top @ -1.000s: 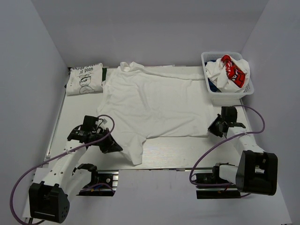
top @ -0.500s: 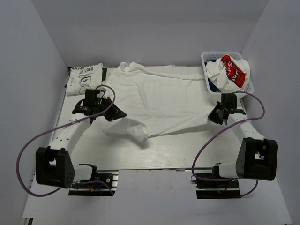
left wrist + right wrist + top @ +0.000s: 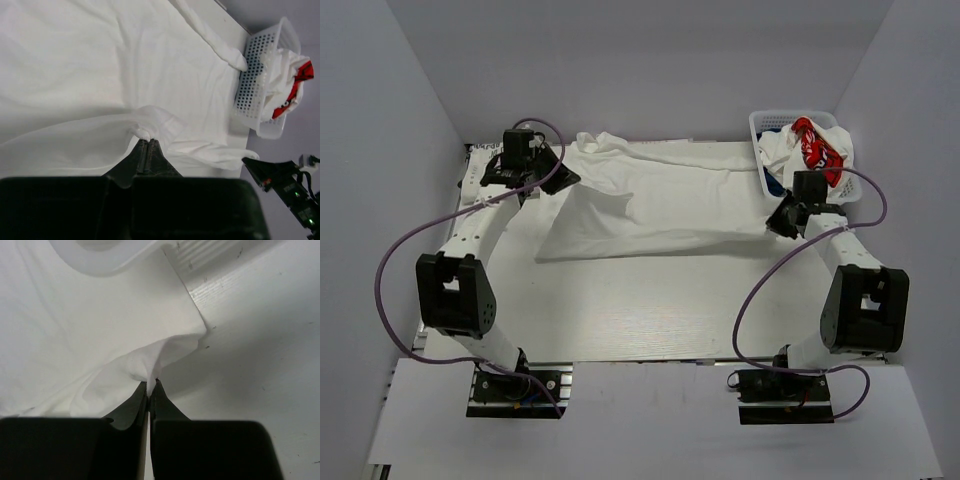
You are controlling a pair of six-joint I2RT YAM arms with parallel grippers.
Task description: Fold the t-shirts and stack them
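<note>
Top external view: a table (image 3: 650, 310) carries a white t-shirt (image 3: 660, 200) across the upper middle, its near edge lifted; a basket (image 3: 770, 114) of crumpled t-shirts (image 3: 817, 150) sits upper right; left gripper (image 3: 561, 179) and right gripper (image 3: 776, 226) each pinch its cloth.

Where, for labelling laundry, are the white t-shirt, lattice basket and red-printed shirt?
white t-shirt (image 3: 650, 210): top view, its middle.
lattice basket (image 3: 248, 82): left wrist view, perforated side wall.
red-printed shirt (image 3: 820, 150): top view, red patch.
</note>
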